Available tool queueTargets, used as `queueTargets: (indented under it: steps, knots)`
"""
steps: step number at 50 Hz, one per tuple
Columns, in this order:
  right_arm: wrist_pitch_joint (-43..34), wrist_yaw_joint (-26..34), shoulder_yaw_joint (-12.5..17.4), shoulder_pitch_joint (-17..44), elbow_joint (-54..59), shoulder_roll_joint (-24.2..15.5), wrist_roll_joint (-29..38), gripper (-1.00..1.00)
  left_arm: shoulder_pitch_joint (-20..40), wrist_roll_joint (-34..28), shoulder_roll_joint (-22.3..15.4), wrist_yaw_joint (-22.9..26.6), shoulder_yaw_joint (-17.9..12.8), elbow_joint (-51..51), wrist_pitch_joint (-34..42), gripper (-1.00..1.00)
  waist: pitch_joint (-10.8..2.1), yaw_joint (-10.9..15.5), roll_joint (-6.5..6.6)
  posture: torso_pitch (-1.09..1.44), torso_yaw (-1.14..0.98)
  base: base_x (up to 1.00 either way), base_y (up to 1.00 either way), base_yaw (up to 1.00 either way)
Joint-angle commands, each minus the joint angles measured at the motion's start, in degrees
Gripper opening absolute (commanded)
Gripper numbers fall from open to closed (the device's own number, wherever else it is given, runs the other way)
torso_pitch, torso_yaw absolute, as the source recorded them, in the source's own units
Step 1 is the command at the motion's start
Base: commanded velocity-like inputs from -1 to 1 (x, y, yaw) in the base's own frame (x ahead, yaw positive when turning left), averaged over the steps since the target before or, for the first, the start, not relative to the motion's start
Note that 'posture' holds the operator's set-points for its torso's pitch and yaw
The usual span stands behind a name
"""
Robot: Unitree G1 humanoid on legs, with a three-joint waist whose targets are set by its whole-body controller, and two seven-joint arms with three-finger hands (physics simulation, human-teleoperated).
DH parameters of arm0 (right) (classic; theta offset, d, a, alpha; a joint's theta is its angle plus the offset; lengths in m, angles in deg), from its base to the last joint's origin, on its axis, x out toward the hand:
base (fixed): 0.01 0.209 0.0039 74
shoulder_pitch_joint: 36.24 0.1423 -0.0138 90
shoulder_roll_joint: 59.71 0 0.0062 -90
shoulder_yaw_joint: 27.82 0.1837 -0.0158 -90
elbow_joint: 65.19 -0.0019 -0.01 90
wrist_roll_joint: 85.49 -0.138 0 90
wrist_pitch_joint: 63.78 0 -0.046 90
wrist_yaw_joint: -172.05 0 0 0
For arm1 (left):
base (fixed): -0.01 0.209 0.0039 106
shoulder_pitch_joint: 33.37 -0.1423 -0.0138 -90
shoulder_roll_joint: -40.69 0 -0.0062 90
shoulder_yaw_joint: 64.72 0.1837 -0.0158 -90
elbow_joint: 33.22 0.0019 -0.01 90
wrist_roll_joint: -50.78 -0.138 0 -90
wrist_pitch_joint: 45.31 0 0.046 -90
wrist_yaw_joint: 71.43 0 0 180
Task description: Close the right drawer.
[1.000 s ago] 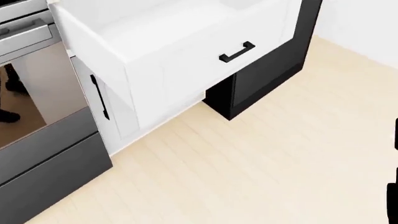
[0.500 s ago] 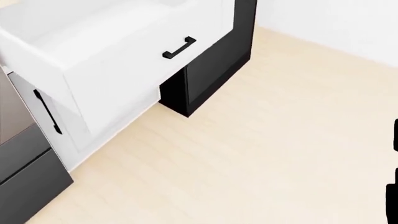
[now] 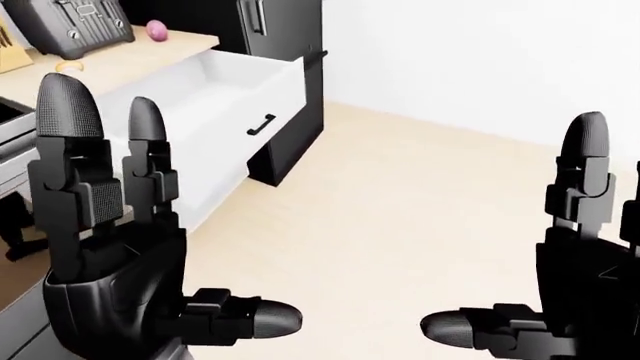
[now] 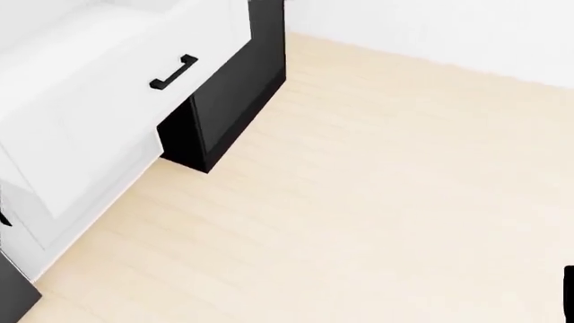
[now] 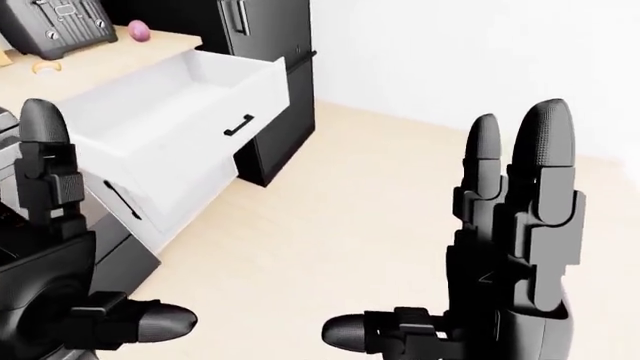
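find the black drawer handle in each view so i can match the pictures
Left-eye view: drawer handle, upper left of centre, on the open white drawer's front.
Head view: upper left, on the same white front.
Right-eye view: left of centre.
Shared landmark: the black cabinet directly beside the drawer front, standing on the pale floor.

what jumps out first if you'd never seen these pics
Two black hands fill the bottom of the eye views, left hand and right hand, fingers spread and holding nothing. Next, the white drawer at upper left, pulled far out over the pale floor, with a small black handle.
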Motion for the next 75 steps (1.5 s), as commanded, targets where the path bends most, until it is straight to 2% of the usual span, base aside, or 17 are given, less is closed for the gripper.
queueTargets:
  steps: [1,9,14,15,24,27,37,41,42,50,55,56,57,62,67,68,75]
  knots:
    - [1.05,0.01,-0.03,0.15,-1.46,-0.15,-0.06,1.00,0.35,0.10,0.07,-0.16,-0.09,-1.36,-0.78,1.00,-0.61,0.36,-0.17,0.00,0.00,0.00,0.00,-0.34]
    - [-0.04,-0.16,-0.27,0.31,-2.44,-0.10,0.17,1.00,0.15,0.14,0.06,-0.01,-0.19,-1.22,-1.20,1.00,-0.42,-0.05,-3.27,0.00,0.00,0.00,0.00,-0.33]
    - [1.04,-0.15,-0.11,0.03,-1.58,-0.12,-0.13,1.00,0.01,0.25,0.08,0.11,-0.22,-0.97,-1.53,1.00,-1.30,-0.47,-8.82,0.00,0.00,0.00,0.00,-0.33]
    - [1.27,-0.13,-0.10,-0.05,-1.44,-0.11,-0.09,1.00,-0.04,0.27,0.09,0.14,-0.21,-0.92,-1.65,1.00,-0.89,-0.92,-6.78,0.00,0.00,0.00,0.00,-0.34]
    - [3.70,0.16,0.38,-0.55,0.44,-0.05,-0.62,1.00,-0.01,0.41,0.07,0.19,-0.31,-0.77,-1.74,1.00,0.17,-0.37,-3.03,0.00,0.00,0.00,0.00,-0.33]
    - [3.28,0.17,0.33,-0.44,0.14,0.02,-0.54,1.00,-0.02,0.39,0.08,0.21,-0.30,-0.75,-1.72,1.00,-0.92,-0.17,1.32,0.00,0.00,0.00,0.00,-0.33]
    - [3.51,0.23,0.30,-0.66,0.23,0.06,-0.53,1.00,-0.05,0.42,0.08,0.16,-0.27,-1.17,-1.25,1.00,-0.46,0.05,-3.82,0.00,0.00,0.00,0.00,-0.33]
    - [3.52,0.24,0.38,-0.59,0.38,0.04,-0.59,1.00,-0.08,0.37,0.08,0.19,-0.17,-1.18,-1.19,1.00,-1.95,-0.33,-9.35,0.00,0.00,0.00,0.00,-0.33]
    - [3.59,0.26,0.40,-0.62,0.47,0.04,-0.63,1.00,-0.13,0.33,0.08,0.22,-0.12,-1.19,-1.25,1.00,-0.98,-0.97,-6.80,0.00,0.00,0.00,0.00,-0.33]
    - [3.20,0.25,0.40,-0.53,0.28,0.06,-0.53,1.00,-0.03,0.33,0.06,0.19,-0.19,-1.27,-1.09,1.00,0.14,-0.46,-3.91,0.00,0.00,0.00,0.00,-0.33]
    - [2.97,0.18,0.32,-0.41,0.36,0.06,-0.37,1.00,-0.10,0.20,0.09,0.23,-0.09,-1.07,-1.31,1.00,-0.46,0.12,1.34,0.00,0.00,0.00,0.00,-0.33]
    - [2.80,0.15,0.35,-0.32,0.29,0.05,-0.34,1.00,-0.09,0.25,0.09,0.21,-0.12,-1.09,-1.30,1.00,0.22,0.58,-1.03,0.00,0.00,0.00,0.00,-0.34]
    - [2.63,0.10,0.39,-0.23,0.24,0.05,-0.39,1.00,-0.07,0.26,0.09,0.21,-0.14,-1.01,-1.31,1.00,0.16,0.03,-0.20,0.00,0.00,0.00,0.00,-0.33]
    - [1.51,-0.35,0.52,0.28,-0.21,0.10,0.01,1.00,-0.22,0.18,0.10,0.24,-0.03,-0.71,-1.71,1.00,-0.69,0.18,-2.24,0.00,0.00,0.00,0.00,-0.30]
    - [-4.11,-2.98,1.48,2.54,-2.01,0.59,1.82,1.00,-0.22,0.17,0.09,0.20,-0.01,-0.46,-1.90,1.00,-1.60,1.60,-8.26,0.00,0.00,0.00,0.00,0.00]
    - [-4.23,-3.11,1.60,2.61,-2.18,0.53,1.74,1.00,-0.23,0.12,0.10,0.20,0.02,-0.42,-1.96,1.00,-0.65,1.21,-6.21,0.00,0.00,0.00,0.00,0.00]
    - [-4.78,-3.29,0.48,2.62,-2.06,0.15,3.36,1.00,-0.26,0.08,0.04,0.21,0.20,-0.56,-1.67,1.00,-1.99,0.19,-4.78,0.00,0.00,0.00,0.00,0.00]
